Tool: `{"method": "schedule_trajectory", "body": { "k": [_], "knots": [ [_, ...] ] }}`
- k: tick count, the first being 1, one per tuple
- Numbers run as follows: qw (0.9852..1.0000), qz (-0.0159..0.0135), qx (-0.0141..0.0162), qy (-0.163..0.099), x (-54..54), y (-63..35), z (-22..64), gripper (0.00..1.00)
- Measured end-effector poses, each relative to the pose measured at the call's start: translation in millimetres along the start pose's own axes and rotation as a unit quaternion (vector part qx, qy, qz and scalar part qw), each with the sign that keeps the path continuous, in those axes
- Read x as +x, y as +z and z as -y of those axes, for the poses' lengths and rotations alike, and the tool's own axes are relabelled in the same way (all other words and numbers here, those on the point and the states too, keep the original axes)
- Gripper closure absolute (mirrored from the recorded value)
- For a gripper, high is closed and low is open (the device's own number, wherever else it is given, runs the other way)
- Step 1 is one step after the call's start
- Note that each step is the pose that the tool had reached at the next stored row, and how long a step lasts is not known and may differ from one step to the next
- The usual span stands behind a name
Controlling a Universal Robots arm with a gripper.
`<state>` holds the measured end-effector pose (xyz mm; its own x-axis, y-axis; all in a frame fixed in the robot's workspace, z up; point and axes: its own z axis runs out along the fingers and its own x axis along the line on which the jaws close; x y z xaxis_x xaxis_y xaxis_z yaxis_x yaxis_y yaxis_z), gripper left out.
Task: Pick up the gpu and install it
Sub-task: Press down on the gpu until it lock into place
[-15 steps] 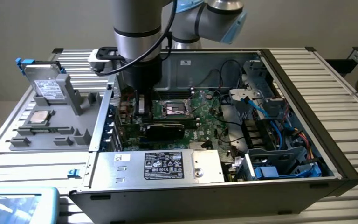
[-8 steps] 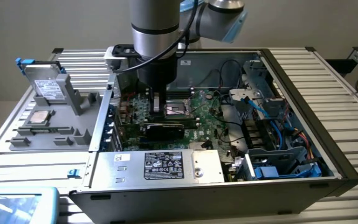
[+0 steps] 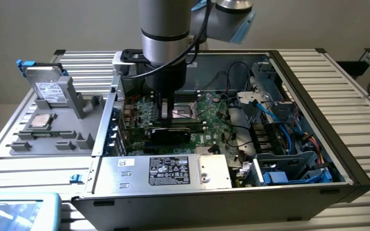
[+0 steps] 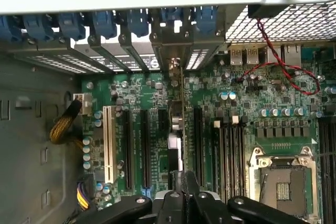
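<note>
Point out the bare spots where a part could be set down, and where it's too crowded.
Free: the slatted table on the exterior view's right of the computer case, and the slats in front of the grey holder tray. Crowded: the motherboard under the gripper, and the cable-filled drive bay.

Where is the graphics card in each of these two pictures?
Exterior view: the gpu stands on edge inside the open computer case, right under the gripper, over the green motherboard.
Wrist view: the gpu appears edge-on, a thin upright strip between the black expansion slots.
Shared landmark: the silver CPU socket beside it.
</note>
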<state>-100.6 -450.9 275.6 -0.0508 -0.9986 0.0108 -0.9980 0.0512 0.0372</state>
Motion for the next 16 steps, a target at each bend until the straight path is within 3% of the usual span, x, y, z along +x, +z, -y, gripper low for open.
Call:
{"method": "schedule_trajectory", "body": {
  "k": [3, 11, 13, 16],
  "knots": [
    [1.0, 0.0015, -0.0035, 0.0, 0.1, 3.4, 0.0, 0.88],
    [1.0, 0.0011, -0.0039, 0.0, 0.2, 12.6, 0.0, 0.88],
    [1.0, 0.0023, -0.0039, 0.0, -0.1, 6.2, -0.4, 0.88],
    [1.0, 0.0015, -0.0053, 0.0, 0.3, -7.0, -1.0, 0.88]
  ]
}}
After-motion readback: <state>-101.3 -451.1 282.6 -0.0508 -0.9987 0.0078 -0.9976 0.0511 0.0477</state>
